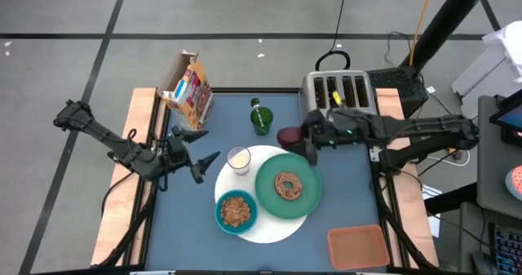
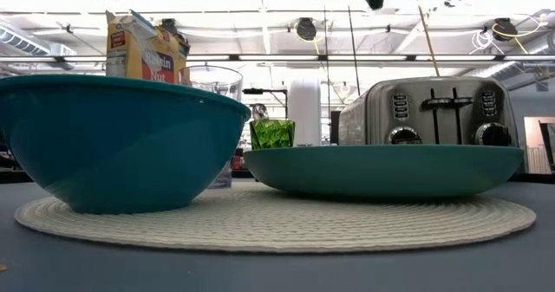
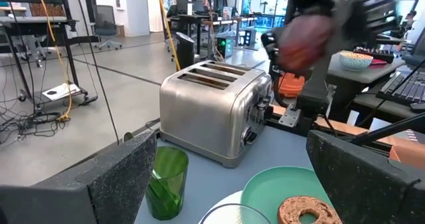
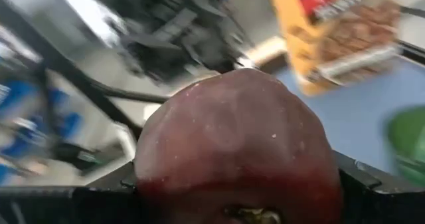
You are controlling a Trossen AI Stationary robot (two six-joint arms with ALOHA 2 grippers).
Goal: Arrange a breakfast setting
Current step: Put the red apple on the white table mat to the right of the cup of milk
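Observation:
A white round mat lies on the blue table. On it stand a green plate holding a brown bagel, a teal bowl of cereal and a small milk glass. A green cup stands farther back. My right gripper is shut on a red fruit in the air between the plate's far edge and the toaster. My left gripper is open and empty, left of the glass. A spoon stands in the green cup. My right gripper pinches the red fruit between its two fingers, one on each side of its lower half. The fingers come level from the table's right side. The fruit is lifted clear of the table, above the height of the toaster's top.
A silver four-slot toaster stands at the far right, close behind the fruit. A cereal box stands at the far left corner. An orange-brown tray lies at the near right. Bare blue table shows left of the mat.

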